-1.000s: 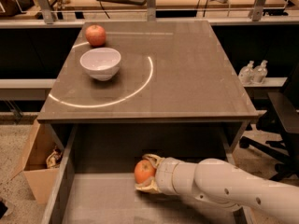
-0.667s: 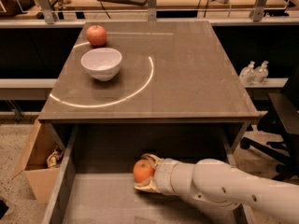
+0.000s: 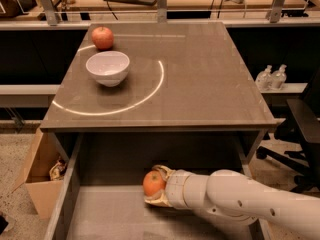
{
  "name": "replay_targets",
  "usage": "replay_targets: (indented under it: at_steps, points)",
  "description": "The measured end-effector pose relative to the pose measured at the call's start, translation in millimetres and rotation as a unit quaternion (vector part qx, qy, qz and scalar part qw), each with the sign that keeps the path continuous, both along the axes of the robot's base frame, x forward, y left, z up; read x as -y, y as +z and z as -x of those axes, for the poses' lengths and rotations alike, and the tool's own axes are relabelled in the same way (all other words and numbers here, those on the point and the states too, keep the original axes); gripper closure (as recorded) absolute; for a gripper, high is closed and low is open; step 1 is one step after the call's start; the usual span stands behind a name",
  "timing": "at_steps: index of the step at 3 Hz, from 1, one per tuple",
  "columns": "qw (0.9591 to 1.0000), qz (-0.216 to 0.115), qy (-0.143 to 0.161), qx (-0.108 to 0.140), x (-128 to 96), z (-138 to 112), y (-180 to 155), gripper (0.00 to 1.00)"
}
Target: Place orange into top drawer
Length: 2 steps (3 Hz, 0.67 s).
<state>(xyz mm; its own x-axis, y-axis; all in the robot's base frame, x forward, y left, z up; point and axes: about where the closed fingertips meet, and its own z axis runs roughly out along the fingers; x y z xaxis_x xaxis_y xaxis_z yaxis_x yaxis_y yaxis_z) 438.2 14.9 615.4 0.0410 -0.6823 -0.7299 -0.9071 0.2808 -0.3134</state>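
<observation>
The orange (image 3: 152, 183) is round and bright orange, held inside the open top drawer (image 3: 100, 214), low over its flat grey-brown bottom near the back wall. My gripper (image 3: 156, 186) reaches in from the right on a white arm and is starting to open around the orange, with one finger above it and one below. The drawer is pulled out under the tabletop's front edge.
A white bowl (image 3: 107, 67) and a red apple (image 3: 102, 37) sit on the grey table (image 3: 200, 79) at the back left. A brown cardboard box (image 3: 42, 176) stands on the floor left of the drawer. A black chair (image 3: 300, 134) is at the right.
My gripper has started to open around the orange inside the drawer. Nothing else has moved.
</observation>
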Motion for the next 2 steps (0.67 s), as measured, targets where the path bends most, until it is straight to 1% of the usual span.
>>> replay_targets:
  at_steps: [2]
  points:
    - [1.0000,0.000,0.002,0.001,-2.0,0.5,0.6,0.35]
